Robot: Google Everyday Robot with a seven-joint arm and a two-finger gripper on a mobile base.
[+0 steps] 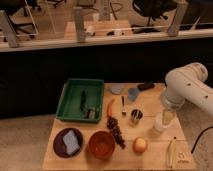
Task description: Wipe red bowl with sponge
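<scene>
The red bowl (102, 144) sits upright near the front edge of the wooden table, left of centre. The sponge (72, 141), a pale grey-blue block, lies on the dark maroon plate (59, 146) just left of the bowl. My gripper (162, 122) hangs from the white arm (187, 87) at the table's right side. It points down over the table, well to the right of the bowl and far from the sponge. It appears to hold nothing.
A green tray (68, 102) with utensils stands at the back left. A bunch of dark grapes (116, 131), an orange fruit (140, 145), a metal cup (136, 116), an orange chili (109, 107), grey-blue cup-like items (132, 93) and a banana (171, 152) lie around.
</scene>
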